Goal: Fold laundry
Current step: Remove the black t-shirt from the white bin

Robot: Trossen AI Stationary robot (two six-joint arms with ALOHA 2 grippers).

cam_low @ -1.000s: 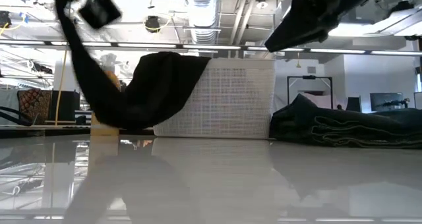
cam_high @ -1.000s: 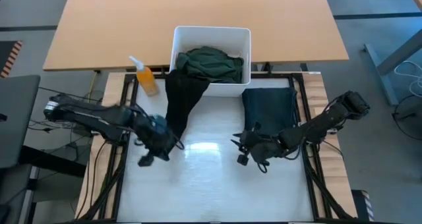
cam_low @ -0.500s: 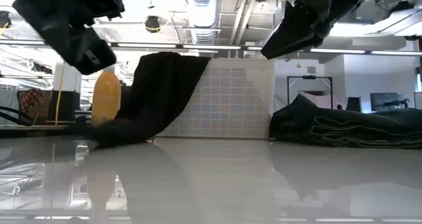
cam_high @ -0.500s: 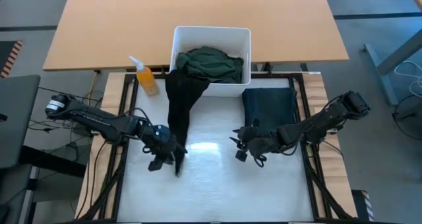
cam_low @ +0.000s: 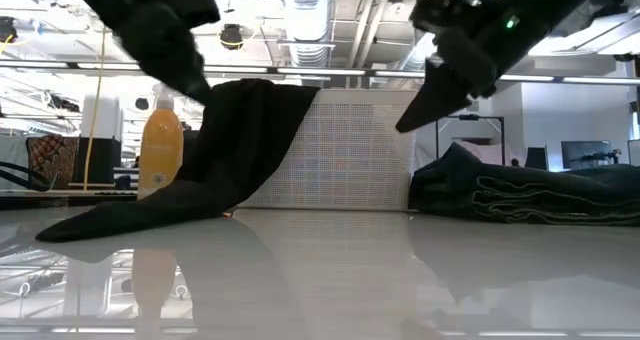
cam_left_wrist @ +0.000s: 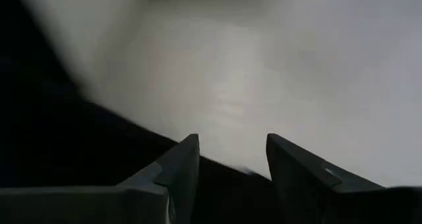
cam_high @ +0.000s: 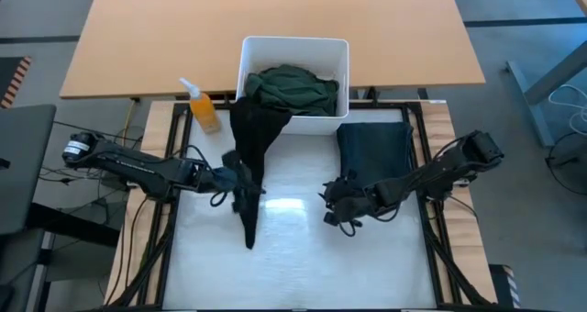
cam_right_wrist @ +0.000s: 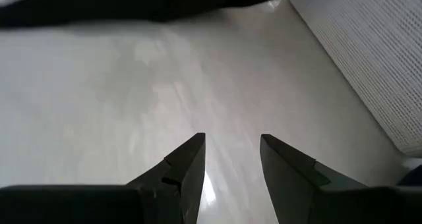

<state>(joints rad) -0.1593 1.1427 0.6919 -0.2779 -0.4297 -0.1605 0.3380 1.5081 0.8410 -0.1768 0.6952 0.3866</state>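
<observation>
- The left gripper hangs above the white table with its two fingers parted and nothing between them; in the left wrist view, bare table and dark cloth show through the gap.
- Right at this gripper lies the long black garment. One end hangs over the front wall of the white bin, beyond the gripper at the table's far edge. The narrow other end trails past the gripper on the near side and lies flat on the table.
- In the low view the black garment slopes from the bin's rim down to the table, its tip resting on the surface.
- Inside the bin sits a bunched dark green garment.
- An orange spray bottle stands farther off from the left gripper, beside the bin.
- The right gripper hovers over the middle of the table, well apart from the left one. Its fingers are spread and empty, with only bare table between them.
- Just behind the right gripper, beside the bin, a folded dark garment lies on the table.
</observation>
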